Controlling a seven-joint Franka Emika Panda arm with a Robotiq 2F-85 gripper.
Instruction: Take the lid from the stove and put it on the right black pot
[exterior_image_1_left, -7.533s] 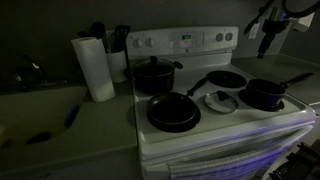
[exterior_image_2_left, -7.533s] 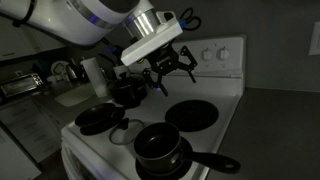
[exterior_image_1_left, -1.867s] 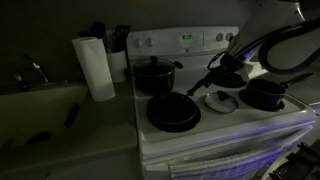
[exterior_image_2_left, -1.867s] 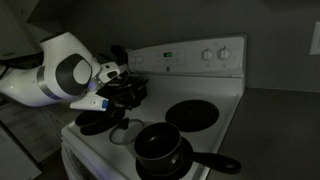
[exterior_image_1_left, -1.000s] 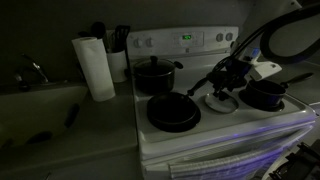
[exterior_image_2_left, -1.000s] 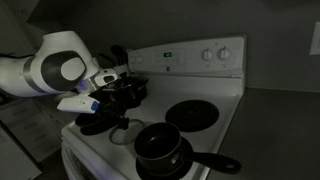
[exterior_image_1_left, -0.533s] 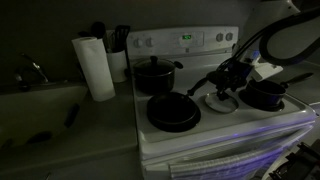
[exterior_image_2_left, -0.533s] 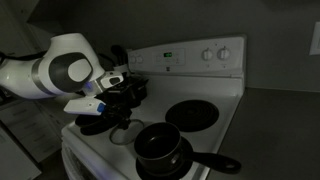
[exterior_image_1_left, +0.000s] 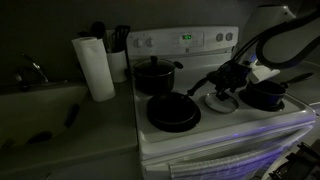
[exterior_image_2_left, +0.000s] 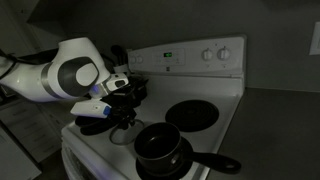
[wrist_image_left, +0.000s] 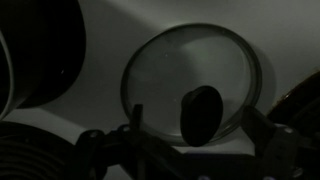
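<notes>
Left of the lid (exterior_image_1_left: 221, 101), a flat frying pan (exterior_image_1_left: 173, 112) sits on the stove (exterior_image_1_left: 200, 135). The gripper (exterior_image_1_left: 227, 86) hangs just above the lid, jaws spread wide, grasping nothing. Right of the lid stands the right black pot (exterior_image_1_left: 265, 95).

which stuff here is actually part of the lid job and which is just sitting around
Part of the job:
lid
stove
right black pot
gripper, open over the lid

Just lying about:
large black pot with side handles
front frying pan
paper towel roll
</notes>
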